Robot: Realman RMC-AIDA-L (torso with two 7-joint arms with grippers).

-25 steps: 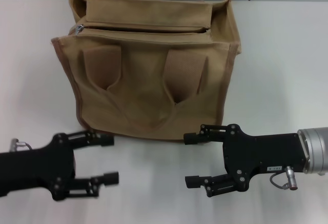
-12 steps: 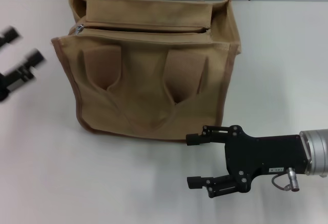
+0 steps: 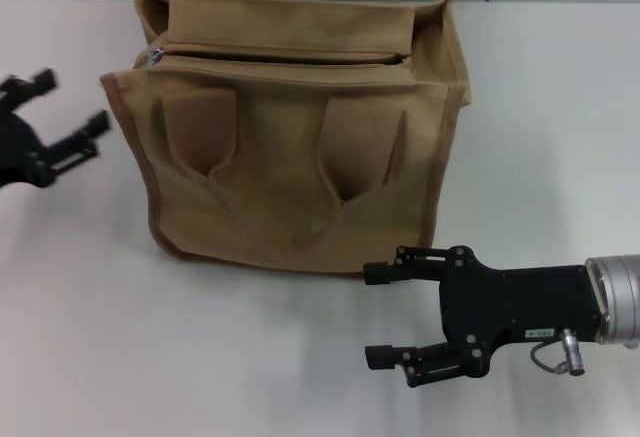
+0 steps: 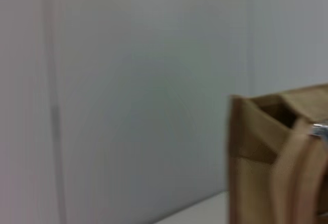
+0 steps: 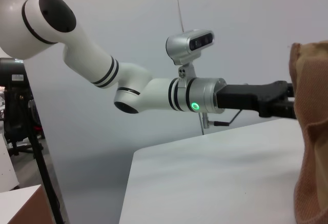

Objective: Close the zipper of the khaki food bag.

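The khaki food bag (image 3: 290, 157) stands upright in the middle of the white table, handles facing me. Its zipper (image 3: 280, 55) runs across the top panel with a dark gap along it, and the silver pull tab (image 3: 155, 56) sits at the bag's left end. My left gripper (image 3: 72, 100) is open and empty, to the left of the bag near its top left corner, not touching it. My right gripper (image 3: 371, 315) is open and empty, low in front of the bag's right front corner. The left wrist view shows the bag's corner (image 4: 256, 147) and the pull tab (image 4: 320, 130).
The white table (image 3: 560, 117) stretches around the bag, with a grey wall behind it. In the right wrist view the left arm (image 5: 154, 93) reaches across the table toward the bag's edge (image 5: 310, 131).
My left gripper has left the table's front left, swung up to the bag's left side, and now sits closer to the top left corner. The right gripper has barely moved.
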